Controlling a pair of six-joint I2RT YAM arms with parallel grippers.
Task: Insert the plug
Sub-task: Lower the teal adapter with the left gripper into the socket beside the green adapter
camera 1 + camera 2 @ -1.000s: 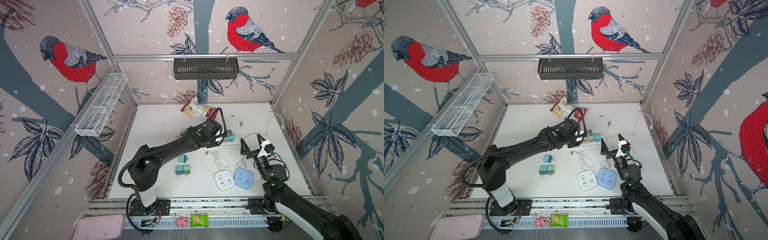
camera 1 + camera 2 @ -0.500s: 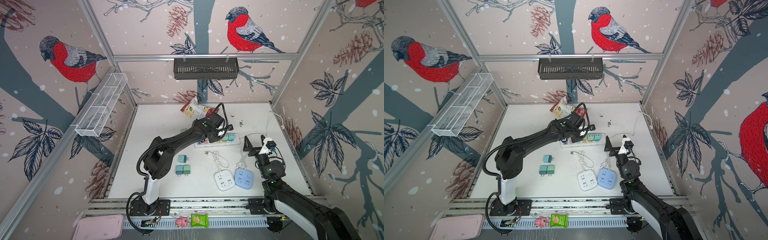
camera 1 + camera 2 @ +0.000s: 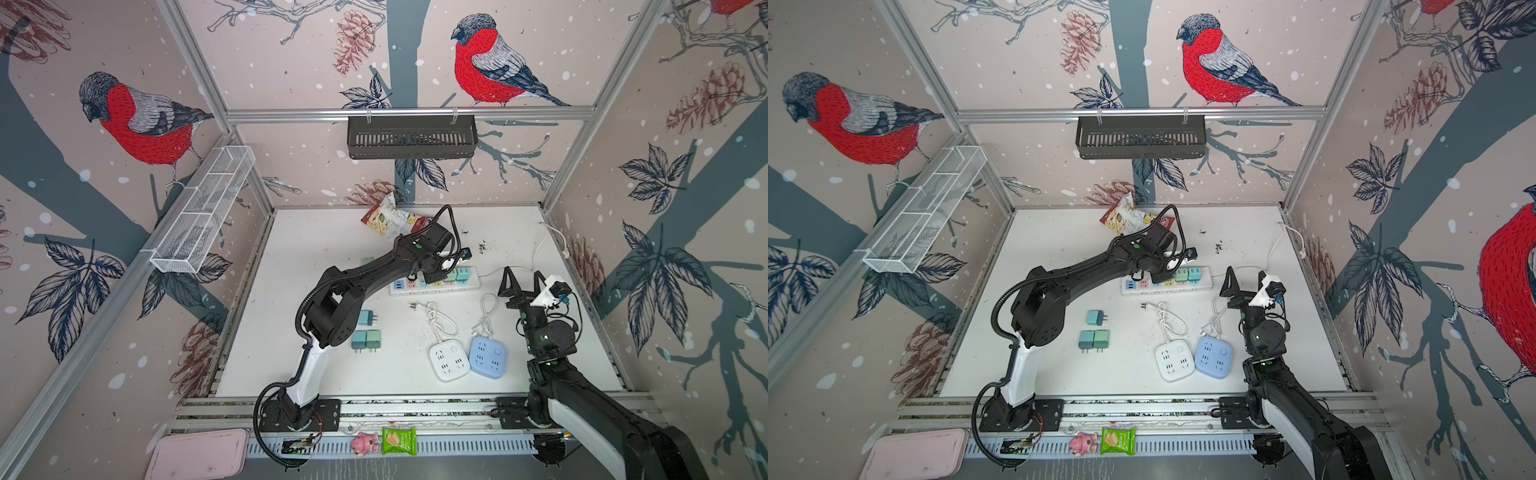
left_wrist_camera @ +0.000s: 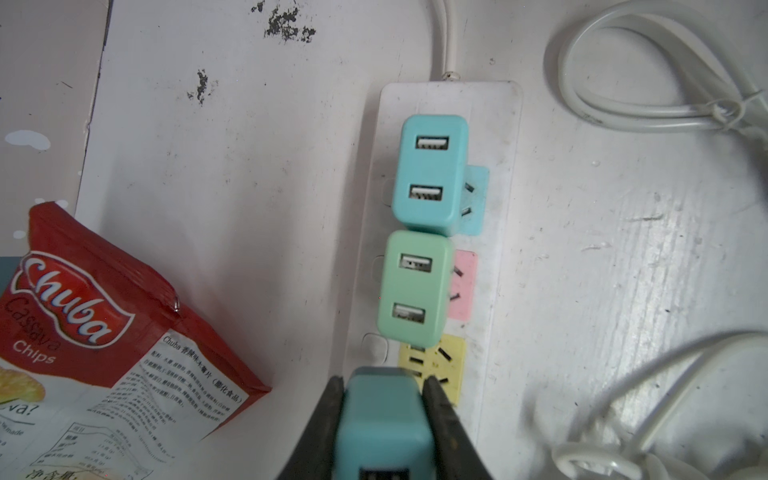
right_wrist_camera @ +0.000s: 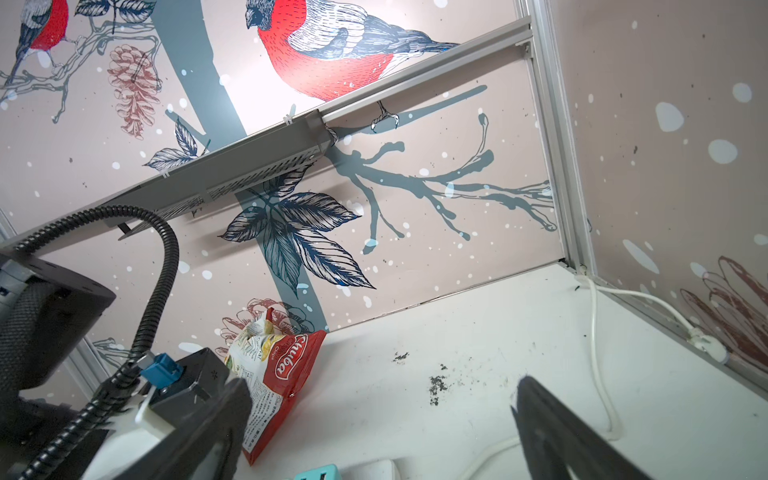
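Observation:
In the left wrist view my left gripper (image 4: 384,380) is shut on a teal plug (image 4: 384,428), a USB charger block. It hangs just over the white power strip (image 4: 503,124), beside the strip's yellow socket (image 4: 449,357). A green charger (image 4: 415,286) and a teal charger (image 4: 430,174) sit plugged into the strip further along. In both top views the strip (image 3: 469,284) (image 3: 1204,284) lies mid-table, with the left gripper (image 3: 436,270) (image 3: 1160,272) above it. My right gripper (image 3: 523,279) (image 3: 1244,277) (image 5: 382,399) stands open and empty to the right of the strip.
Three loose chargers (image 3: 368,328) lie left of centre. A white socket cube (image 3: 449,359) and a blue one (image 3: 487,356) lie near the front with looped cords (image 3: 436,316). A chips bag (image 3: 392,220) lies at the back. A black basket (image 3: 411,137) hangs on the rear wall.
The left arm's elbow has drawn in to the right while its gripper stayed over the strip with the plug. The right gripper has shifted slightly right and back, still open.

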